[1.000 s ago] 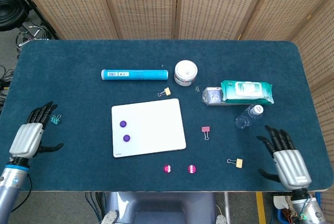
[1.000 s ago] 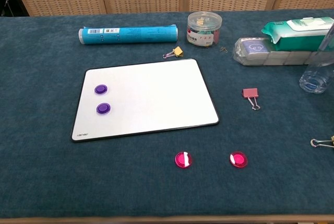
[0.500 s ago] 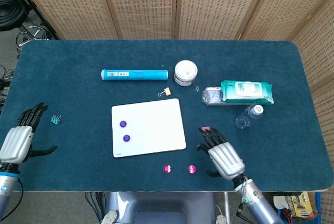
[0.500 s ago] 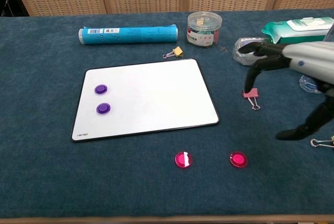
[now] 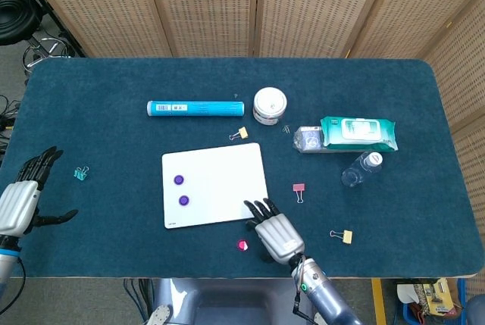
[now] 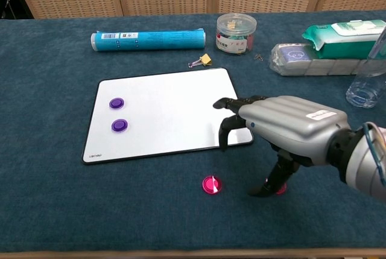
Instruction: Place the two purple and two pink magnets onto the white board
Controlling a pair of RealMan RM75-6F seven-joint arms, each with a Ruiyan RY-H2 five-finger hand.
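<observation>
- The right hand (image 6: 283, 132) hung low over the near right corner of the white board (image 6: 163, 114), fingers spread and gripping nothing.
- Its thumb came down right by one pink magnet (image 6: 279, 188), mostly hidden behind it; couldn't tell if they touched.
- The other pink magnet (image 6: 210, 185) sat on the blue cloth just in front of the board.
- Both purple magnets (image 6: 116, 103) were on the board's left side.
- The left hand (image 5: 21, 196) was way off by the table's left edge, open and empty.

Right robot hand (image 6: 283, 132) moved left, now over pink magnet (image 6: 280, 188).
</observation>
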